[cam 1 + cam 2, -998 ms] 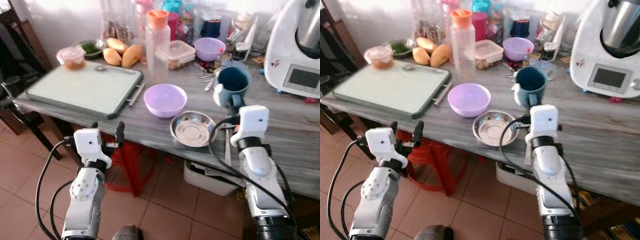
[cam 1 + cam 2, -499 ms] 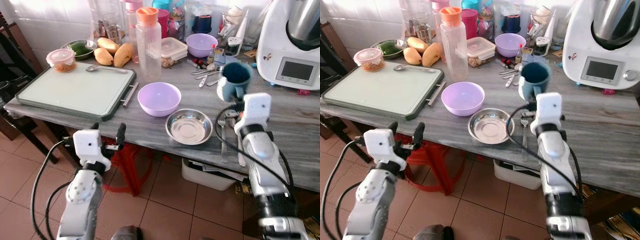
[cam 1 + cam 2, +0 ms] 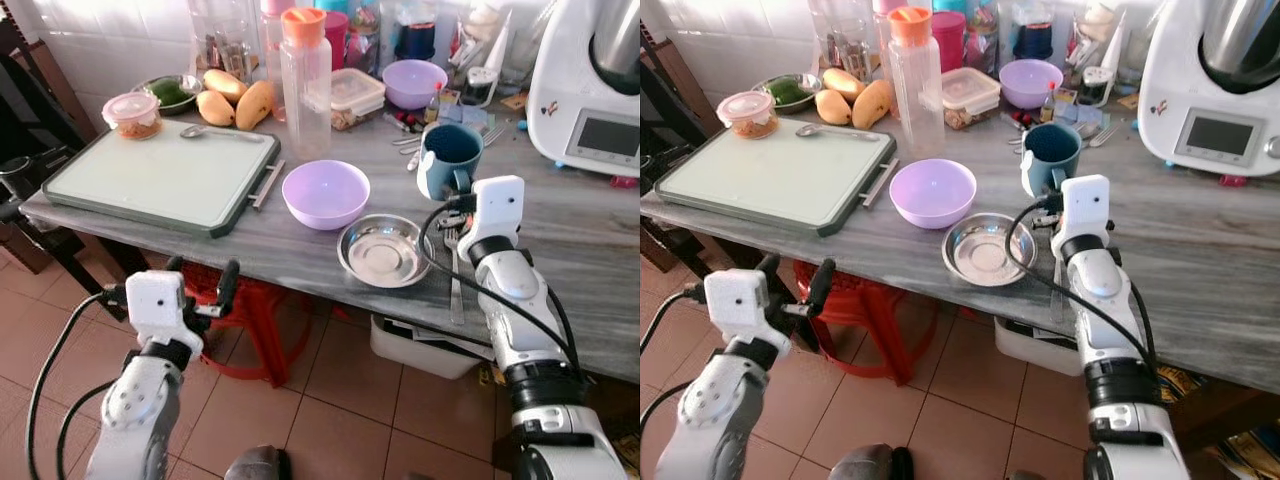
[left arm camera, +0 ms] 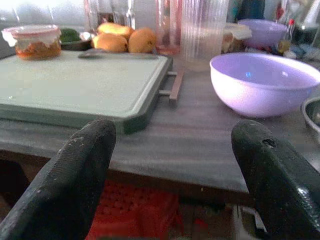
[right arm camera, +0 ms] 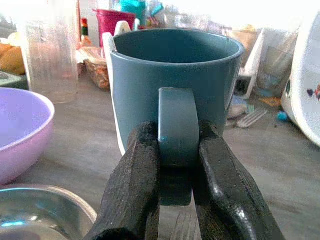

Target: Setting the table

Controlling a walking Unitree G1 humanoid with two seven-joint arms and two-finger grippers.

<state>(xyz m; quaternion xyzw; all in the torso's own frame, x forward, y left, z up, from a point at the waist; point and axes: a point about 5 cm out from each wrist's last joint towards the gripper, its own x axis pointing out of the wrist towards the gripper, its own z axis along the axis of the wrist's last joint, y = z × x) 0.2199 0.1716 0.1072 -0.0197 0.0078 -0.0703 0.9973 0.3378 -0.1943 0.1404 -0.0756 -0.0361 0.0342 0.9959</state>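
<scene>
Pinching one blue mug's (image 5: 172, 85) handle, the right claw (image 5: 175, 172) (left claw (image 4: 170, 165) gapes wide) faces two purple bowls (image 3: 326, 193).

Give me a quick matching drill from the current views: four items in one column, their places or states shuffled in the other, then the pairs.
Items
1. dark teal ceramic mug
2. round shiny steel dish
3. small spoon
4. left gripper

States
A. lying on the pale green cutting board
B. open, in front of the table edge
C. handle pinched by the right gripper
D. near the table's front edge, beside the lilac plastic bowl

Pairs: 1-C, 2-D, 3-A, 4-B
</scene>
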